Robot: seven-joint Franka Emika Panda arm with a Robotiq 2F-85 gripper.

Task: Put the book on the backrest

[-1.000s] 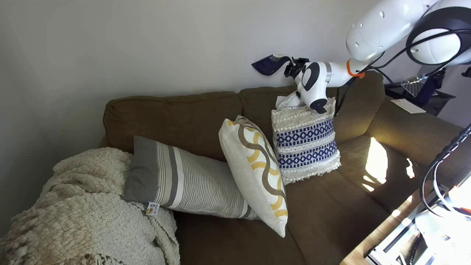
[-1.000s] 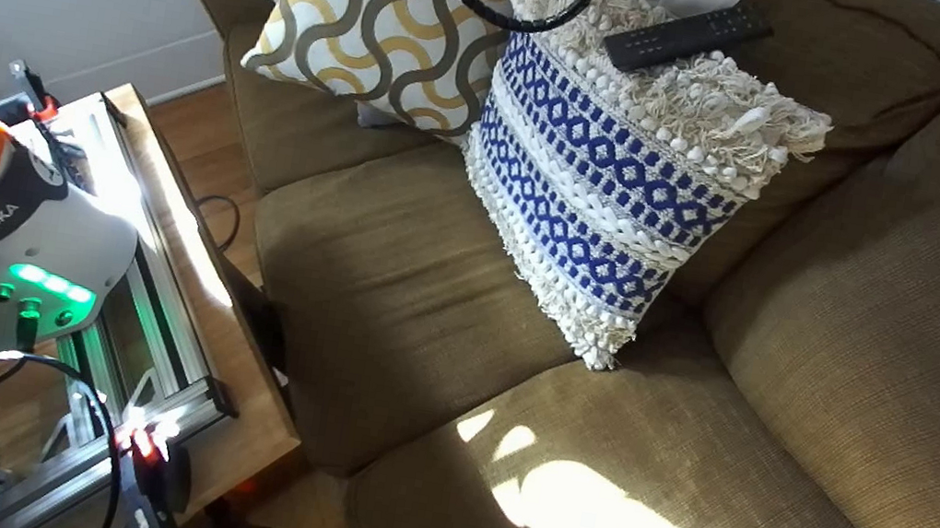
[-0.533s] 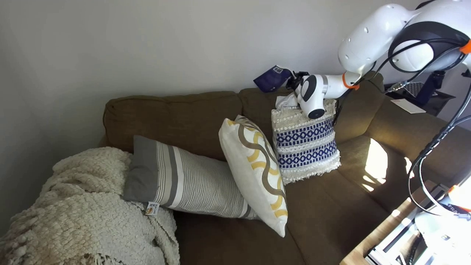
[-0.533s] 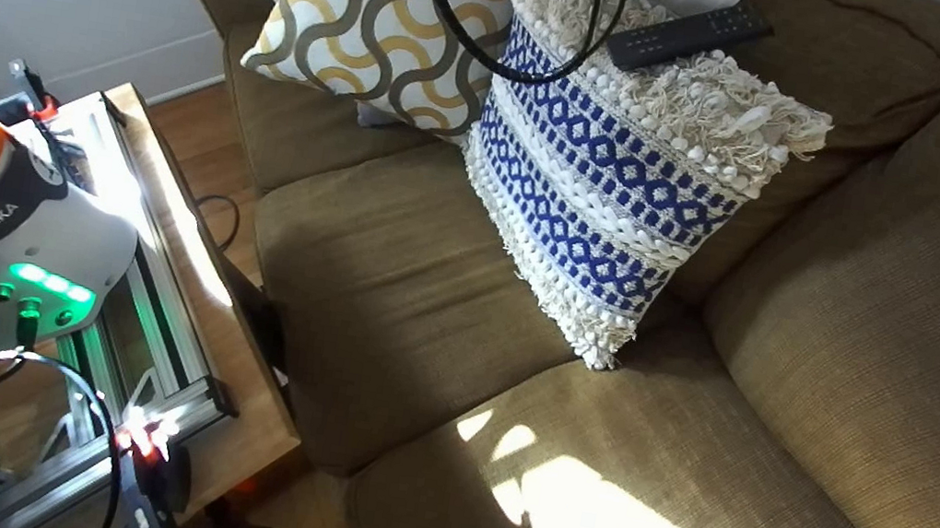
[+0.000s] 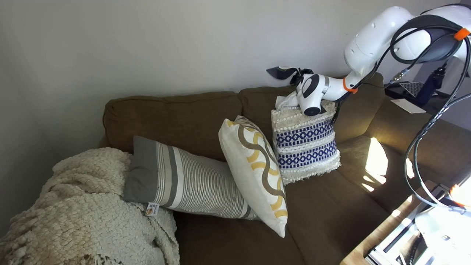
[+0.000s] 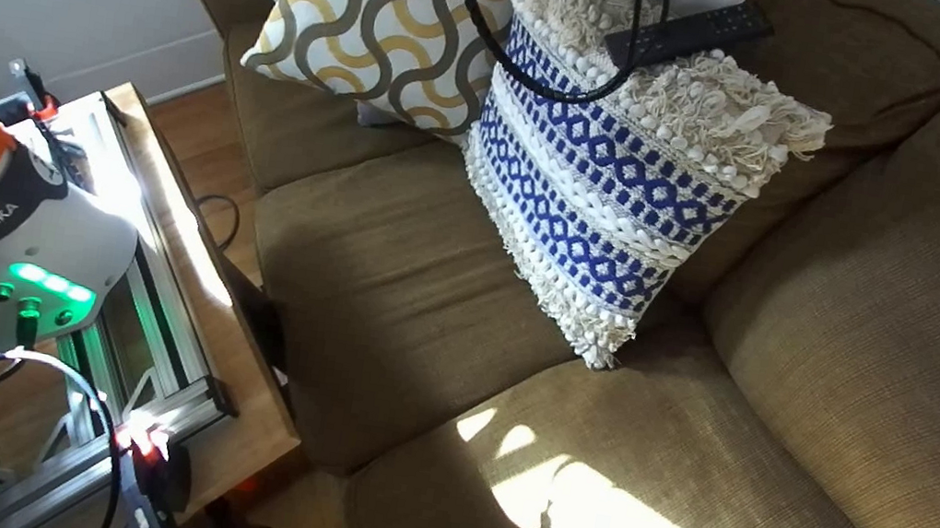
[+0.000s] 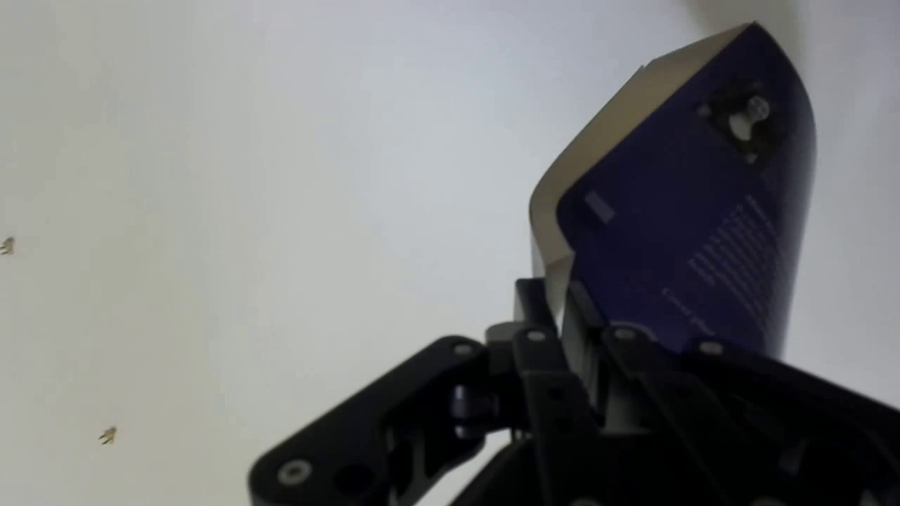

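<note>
In an exterior view we face the backrest [image 5: 173,117] from high in front; in an exterior view, from nearer, we look steeply down past the robot base [image 6: 14,261]; in both exterior views we have the navy-and-white cushion [image 6: 597,162]; in the wrist view we look closely along the gripper [image 7: 555,302] to the book [image 7: 675,204]

So your arm [image 5: 371,42] reaches in from an exterior view's right edge and slopes down to the wrist [image 5: 312,96], which sits lowest. Wrist view's got your gripper [image 7: 555,303] with its fingers [image 7: 531,301] pinched nearly together, slim gap between. Green lights [image 6: 52,283] on your base [image 6: 87,239] btw.
</note>
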